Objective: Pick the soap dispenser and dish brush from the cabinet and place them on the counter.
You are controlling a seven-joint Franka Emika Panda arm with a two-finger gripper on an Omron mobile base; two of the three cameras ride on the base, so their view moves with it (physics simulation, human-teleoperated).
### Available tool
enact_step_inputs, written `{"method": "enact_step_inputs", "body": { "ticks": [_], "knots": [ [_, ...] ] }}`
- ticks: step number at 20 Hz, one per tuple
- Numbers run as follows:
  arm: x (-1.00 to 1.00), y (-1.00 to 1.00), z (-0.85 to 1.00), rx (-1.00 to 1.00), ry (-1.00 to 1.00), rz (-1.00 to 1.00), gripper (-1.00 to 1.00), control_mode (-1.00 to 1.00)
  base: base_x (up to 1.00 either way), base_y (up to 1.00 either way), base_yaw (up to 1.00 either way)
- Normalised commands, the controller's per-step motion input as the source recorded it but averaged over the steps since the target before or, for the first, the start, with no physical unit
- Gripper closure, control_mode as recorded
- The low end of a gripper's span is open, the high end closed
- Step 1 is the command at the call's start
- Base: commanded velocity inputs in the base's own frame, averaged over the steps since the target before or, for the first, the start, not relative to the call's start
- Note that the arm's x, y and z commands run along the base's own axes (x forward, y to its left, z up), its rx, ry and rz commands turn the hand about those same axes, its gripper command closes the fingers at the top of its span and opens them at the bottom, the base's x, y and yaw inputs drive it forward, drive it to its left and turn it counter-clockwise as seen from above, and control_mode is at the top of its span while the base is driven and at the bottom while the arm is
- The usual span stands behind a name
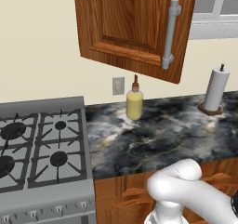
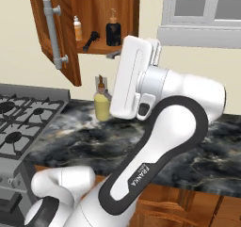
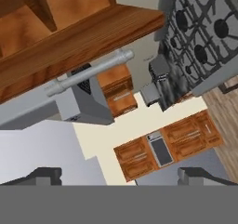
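Dispenser (image 2: 113, 29), brush (image 2: 90, 41) in open cabinet (image 2: 101, 2)

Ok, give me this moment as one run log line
cabinet: door open | soap dispenser: on shelf | dish brush: on shelf | gripper: open, empty | counter: neither item placed yet

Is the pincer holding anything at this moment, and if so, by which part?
Nothing is held. The pincer is open with empty space between its fingertips, and the soap dispenser stands in the cabinet.

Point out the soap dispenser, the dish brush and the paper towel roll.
soap dispenser (image 2: 113, 33): right base view, its dark body.
dish brush (image 2: 90, 41): right base view, its black handle.
paper towel roll (image 1: 216, 89): left base view, its white side.
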Motion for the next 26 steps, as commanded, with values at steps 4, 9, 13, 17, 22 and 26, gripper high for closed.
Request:
{"method": "enact_step_inputs", "body": {
  "ticks": [4,9,13,17,22,26],
  "knots": [
    [0.01,0.16,0.0,0.01,-0.09,0.03,-1.0,-1.0,0.0,0.0,0.0],
    [0.01,0.01,0.08,0.0,-0.07,0.05,-1.0,-1.0,0.0,0.0,0.0],
    [0.06,0.0,0.12,0.0,-0.08,0.1,-1.0,-1.0,0.0,0.0,0.0],
    [0.19,0.0,0.0,0.0,-0.07,0.13,-1.0,-1.0,0.0,0.0,0.0],
    [0.23,0.0,0.0,-0.01,-0.06,0.13,-1.0,-1.0,0.0,0.0,0.0],
    [0.16,0.0,0.0,-0.02,-0.08,0.12,-1.0,-1.0,0.0,0.0,0.0]
  ]
}}
